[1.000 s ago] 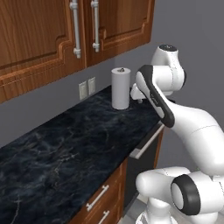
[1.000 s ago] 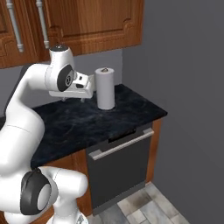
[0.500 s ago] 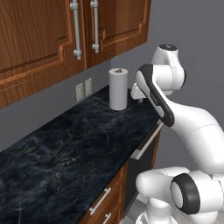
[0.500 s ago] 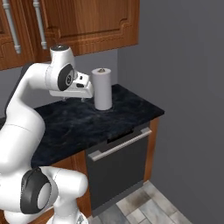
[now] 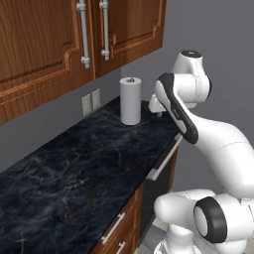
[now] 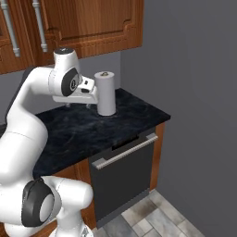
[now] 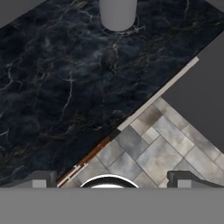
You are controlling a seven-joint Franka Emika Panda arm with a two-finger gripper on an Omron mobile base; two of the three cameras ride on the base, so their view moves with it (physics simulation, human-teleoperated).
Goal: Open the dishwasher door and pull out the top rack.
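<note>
The dishwasher door (image 6: 121,180) is a dark panel standing shut under the black stone counter (image 6: 83,132), with a long silver bar handle (image 6: 124,151) along its top. From the left the handle (image 5: 165,158) juts past the counter edge. The top rack is hidden behind the shut door. My gripper (image 6: 77,105) hangs open over the counter, above and behind the door and to the left of a paper towel roll (image 6: 105,94). In the hand view the gripper (image 7: 113,179) looks straight down, fingertips (image 7: 40,179) far apart, with the handle (image 7: 159,94) running diagonally below.
The paper towel roll (image 5: 130,100) stands near the counter's far end. Wooden upper cabinets (image 5: 59,34) hang overhead. Brown drawer fronts with short handles (image 5: 115,228) sit left of the dishwasher. A grey wall (image 6: 194,92) closes the right side. Tiled floor (image 7: 166,140) lies before the door.
The whole scene has slid slightly left in both base views, so the camera has moved. The arm holds the same pose and the door stays shut.
</note>
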